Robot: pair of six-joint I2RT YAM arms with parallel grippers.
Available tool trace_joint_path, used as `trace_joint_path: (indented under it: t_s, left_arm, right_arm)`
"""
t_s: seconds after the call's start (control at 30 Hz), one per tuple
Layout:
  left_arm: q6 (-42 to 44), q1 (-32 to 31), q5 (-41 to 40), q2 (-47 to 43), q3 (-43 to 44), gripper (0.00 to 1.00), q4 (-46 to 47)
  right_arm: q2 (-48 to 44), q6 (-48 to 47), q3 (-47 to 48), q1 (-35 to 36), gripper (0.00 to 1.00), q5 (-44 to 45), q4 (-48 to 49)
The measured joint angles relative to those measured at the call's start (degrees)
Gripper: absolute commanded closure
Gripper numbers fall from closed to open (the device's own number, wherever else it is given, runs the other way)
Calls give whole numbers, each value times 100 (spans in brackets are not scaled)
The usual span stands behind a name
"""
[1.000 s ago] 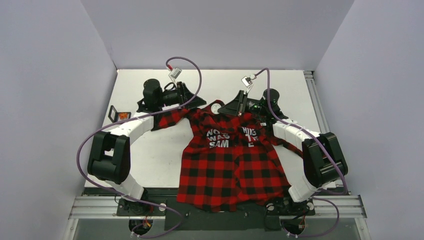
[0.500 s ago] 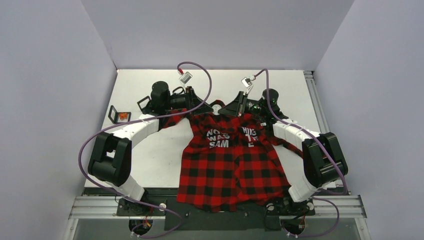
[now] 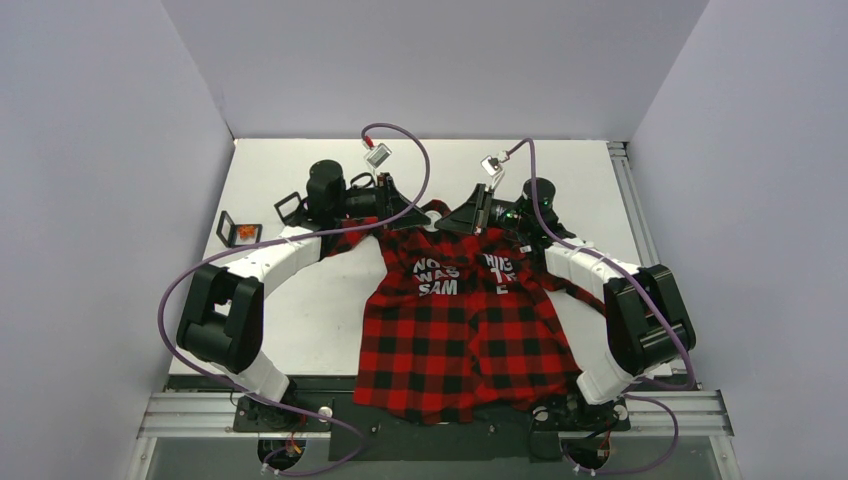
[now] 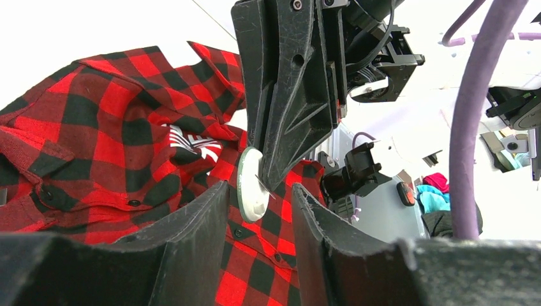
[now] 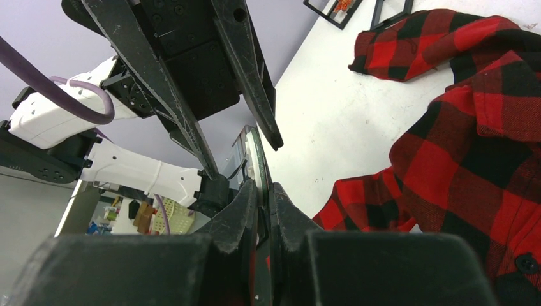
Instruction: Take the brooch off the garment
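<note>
The brooch (image 3: 245,233) is a pale disc with a pin, held above the garment (image 3: 465,330) spread on the desk (image 3: 320,300). At its far edge the right fingers (image 4: 293,95) pinch the disc (image 4: 252,186); the left fingers (image 4: 191,229) flank it, apart.

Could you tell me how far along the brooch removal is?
Done: right gripper shut on a white disc above the garment. In hand: left gripper, jaws open, straddles that disc. Left: unclear; the brooch is the white disc held above the garment, and an orange speck in the black tray is unidentifiable.
</note>
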Motion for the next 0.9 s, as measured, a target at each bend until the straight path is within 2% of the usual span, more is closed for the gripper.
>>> trace_joint_path:
  t_s: [0.33, 0.9]
  left_arm:
    - [46, -26, -48, 0, 7, 68, -9]
    - [315, -74, -221, 9, 96, 86, -350]
  right_arm:
    - [0, -7, 0, 22, 100, 0, 0]
    - [0, 9, 0, 26, 100, -2, 0]
